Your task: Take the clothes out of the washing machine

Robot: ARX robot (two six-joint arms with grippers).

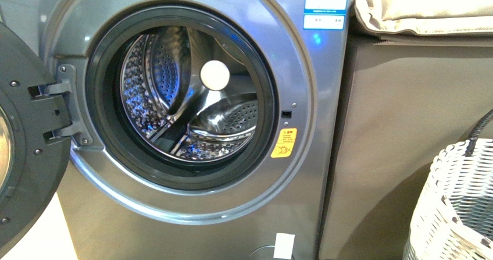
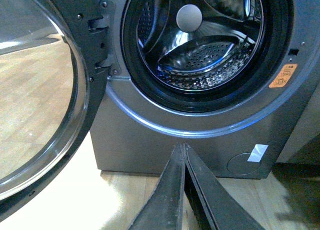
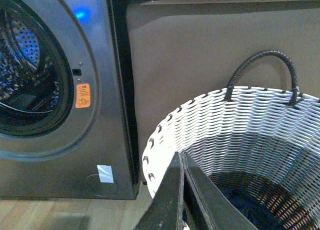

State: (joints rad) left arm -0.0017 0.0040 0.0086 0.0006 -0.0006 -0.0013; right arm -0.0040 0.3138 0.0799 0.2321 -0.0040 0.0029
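Drum (image 1: 192, 103) of the washing machine (image 1: 174, 213) looks bare in the front view: the porthole door (image 1: 23, 132) hangs wide open on its hinge, polished perforated steel shows all the way round, and no fabric lies inside; neither arm appears here, though the rim of the woven basket (image 1: 453, 202) stands low beside the taupe sofa (image 1: 407, 126). From the left wrist view, the left gripper (image 2: 183, 147) sits low in front of the machine with its fingers (image 2: 172, 185) pressed together and holding nothing, pointed up toward the open drum, which again shows only steel. From the right wrist view, the right gripper (image 3: 181, 155) hangs in front of the basket's near left rim, its fingers (image 3: 170, 195) also closed together with nothing between them, and the clothes (image 3: 250, 207), a dark navy bundle, lie on the basket floor. Judging from this, the garment is already out of the machine and dropped in the basket, so the collecting step appears finished; the next move probably calls only for keeping the right arm clear of the rim without snagging the handle (image 3: 265, 69).
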